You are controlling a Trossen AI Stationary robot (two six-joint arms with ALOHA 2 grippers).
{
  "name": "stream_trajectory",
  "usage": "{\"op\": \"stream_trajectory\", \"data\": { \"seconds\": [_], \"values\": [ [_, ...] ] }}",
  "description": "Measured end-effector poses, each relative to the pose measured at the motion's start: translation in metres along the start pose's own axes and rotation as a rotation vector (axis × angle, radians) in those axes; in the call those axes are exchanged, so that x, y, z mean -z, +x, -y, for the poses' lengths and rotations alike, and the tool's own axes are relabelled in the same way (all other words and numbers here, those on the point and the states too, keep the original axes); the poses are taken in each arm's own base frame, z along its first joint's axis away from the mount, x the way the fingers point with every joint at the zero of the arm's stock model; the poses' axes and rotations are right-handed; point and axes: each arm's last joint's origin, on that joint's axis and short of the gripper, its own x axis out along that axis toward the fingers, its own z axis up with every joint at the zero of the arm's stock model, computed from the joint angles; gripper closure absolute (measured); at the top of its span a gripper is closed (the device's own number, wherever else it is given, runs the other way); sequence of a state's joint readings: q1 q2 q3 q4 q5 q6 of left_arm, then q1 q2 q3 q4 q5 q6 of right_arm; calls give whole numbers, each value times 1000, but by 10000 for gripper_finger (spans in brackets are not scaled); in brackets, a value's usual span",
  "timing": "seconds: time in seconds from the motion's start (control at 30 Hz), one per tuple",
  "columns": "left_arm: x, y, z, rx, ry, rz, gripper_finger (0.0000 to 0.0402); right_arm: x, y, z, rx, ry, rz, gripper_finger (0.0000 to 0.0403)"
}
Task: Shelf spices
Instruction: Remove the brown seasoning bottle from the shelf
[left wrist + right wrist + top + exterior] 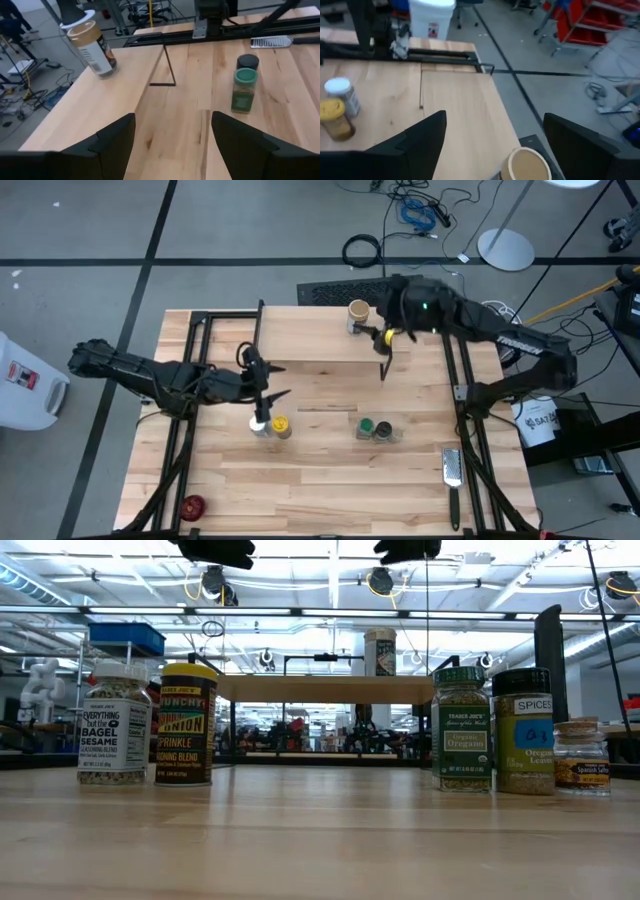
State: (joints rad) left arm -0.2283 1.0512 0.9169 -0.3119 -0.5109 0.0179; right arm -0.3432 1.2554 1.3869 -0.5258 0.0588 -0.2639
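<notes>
The shelf (300,340) stands at the table's far side, its wood plank on thin black legs. A tan jar (358,313) stands upright on the plank near its far right end. My right gripper (383,358) hangs open just near of it, its own view showing the jar's lid (525,164) between and below the fingers. My left gripper (270,390) is open, above the white-capped jar (260,423) and the yellow jar (281,426), which stand on the table. To their right stand the green-lidded jar (366,427) and the dark-lidded jar (384,431).
A flat metal grater (452,467) lies near the table's right edge and a small red round object (192,505) at its near left corner. In the low view a small cork-topped jar (581,755) stands right of the dark-lidded one. Bare wood spreads along the near side.
</notes>
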Motion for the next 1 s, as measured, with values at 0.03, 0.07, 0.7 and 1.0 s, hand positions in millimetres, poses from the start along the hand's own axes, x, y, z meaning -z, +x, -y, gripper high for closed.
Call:
{"op": "stream_trajectory", "data": {
  "seconds": [0.03, 0.07, 0.7, 1.0],
  "values": [
    [0, 0, 0, 1, 8, 0, 130, 3, 3, 7, -12, 5, -7, 75],
    [0, 0, 0, 1, 17, 1, 130, 6, 5, 13, -21, 16, -17, 70],
    [0, 0, 0, 0, 23, 2, 130, 59, 65, 75, -189, 138, -160, 28],
    [0, 0, 0, 0, 23, 2, 130, 70, 76, 77, -224, 159, -201, 28]
  ]
}}
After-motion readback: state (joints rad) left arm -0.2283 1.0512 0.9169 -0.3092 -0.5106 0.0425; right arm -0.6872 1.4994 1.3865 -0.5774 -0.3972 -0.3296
